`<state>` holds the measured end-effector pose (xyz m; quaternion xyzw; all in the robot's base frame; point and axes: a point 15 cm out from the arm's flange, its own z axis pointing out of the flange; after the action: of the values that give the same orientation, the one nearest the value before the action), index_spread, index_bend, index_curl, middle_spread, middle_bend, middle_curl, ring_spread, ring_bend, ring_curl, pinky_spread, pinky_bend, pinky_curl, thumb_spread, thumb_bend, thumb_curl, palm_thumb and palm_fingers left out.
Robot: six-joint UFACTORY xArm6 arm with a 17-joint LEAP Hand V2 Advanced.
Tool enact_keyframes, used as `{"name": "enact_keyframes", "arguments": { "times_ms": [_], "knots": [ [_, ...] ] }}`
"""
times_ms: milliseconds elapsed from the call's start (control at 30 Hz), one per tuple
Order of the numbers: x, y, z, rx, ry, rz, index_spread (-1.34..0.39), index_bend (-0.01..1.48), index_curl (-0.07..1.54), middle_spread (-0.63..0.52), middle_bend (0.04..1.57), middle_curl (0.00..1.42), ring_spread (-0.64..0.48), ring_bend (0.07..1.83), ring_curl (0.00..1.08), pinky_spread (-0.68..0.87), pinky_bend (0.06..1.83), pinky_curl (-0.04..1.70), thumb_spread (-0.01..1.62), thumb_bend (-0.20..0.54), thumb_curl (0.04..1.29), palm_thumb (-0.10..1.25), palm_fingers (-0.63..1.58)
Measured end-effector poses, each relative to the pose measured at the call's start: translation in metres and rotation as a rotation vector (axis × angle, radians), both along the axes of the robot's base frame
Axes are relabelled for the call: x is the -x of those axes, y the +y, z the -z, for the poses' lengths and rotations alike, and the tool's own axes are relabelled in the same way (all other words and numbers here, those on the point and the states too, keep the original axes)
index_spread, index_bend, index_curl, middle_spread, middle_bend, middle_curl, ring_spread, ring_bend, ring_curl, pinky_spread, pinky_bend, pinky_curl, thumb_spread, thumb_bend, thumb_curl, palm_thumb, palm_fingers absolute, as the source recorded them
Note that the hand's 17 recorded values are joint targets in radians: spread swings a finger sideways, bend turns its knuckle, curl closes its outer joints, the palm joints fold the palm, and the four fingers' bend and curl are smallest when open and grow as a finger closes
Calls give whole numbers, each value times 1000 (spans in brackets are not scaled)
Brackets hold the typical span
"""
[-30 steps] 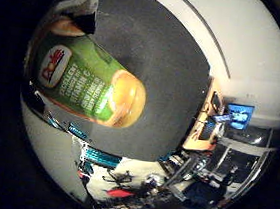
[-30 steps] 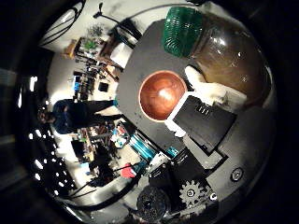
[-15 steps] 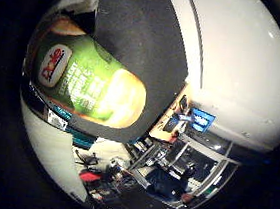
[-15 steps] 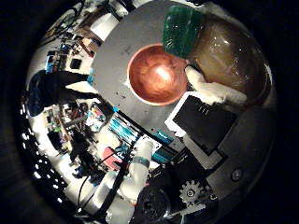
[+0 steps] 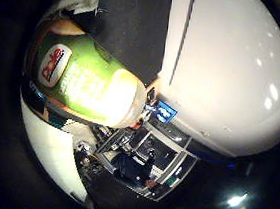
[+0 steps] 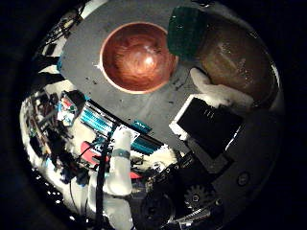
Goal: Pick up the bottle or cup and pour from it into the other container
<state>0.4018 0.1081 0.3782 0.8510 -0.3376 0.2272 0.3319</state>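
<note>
My hand [image 6: 216,94] is shut on a bottle [image 6: 230,57]: a white finger curls round its amber body. The bottle has a green cap [image 6: 190,29], which points toward an orange-brown bowl [image 6: 139,56] on the grey table top [image 6: 91,43]. The cap's edge lies close beside the bowl's rim in the right thumb side palm view. In the right little finger side palm view the bottle's green label [image 5: 82,78] fills much of the picture, close to the palm.
The dark grey mat [image 5: 138,24] ends at a white surface [image 5: 229,69]. Past the table edge stands cluttered room furniture with teal and red items [image 6: 91,129]. A white robot arm segment [image 6: 117,177] rises beside the table.
The whole picture has turned, so the hand has tilted and moved. The bowl now fills more of the thumb side view and lies nearer the cap. The bottle stays in my grip.
</note>
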Motion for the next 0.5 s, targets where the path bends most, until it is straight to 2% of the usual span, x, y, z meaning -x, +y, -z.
{"name": "enact_keyframes", "arguments": {
  "times_ms": [500],
  "knots": [
    [1,28,27,42,13,-24,-185,1185,751,-101,1355,735,-174,1463,650,-234,1206,1000,259,-20,952,1070,1156]
  ]
}}
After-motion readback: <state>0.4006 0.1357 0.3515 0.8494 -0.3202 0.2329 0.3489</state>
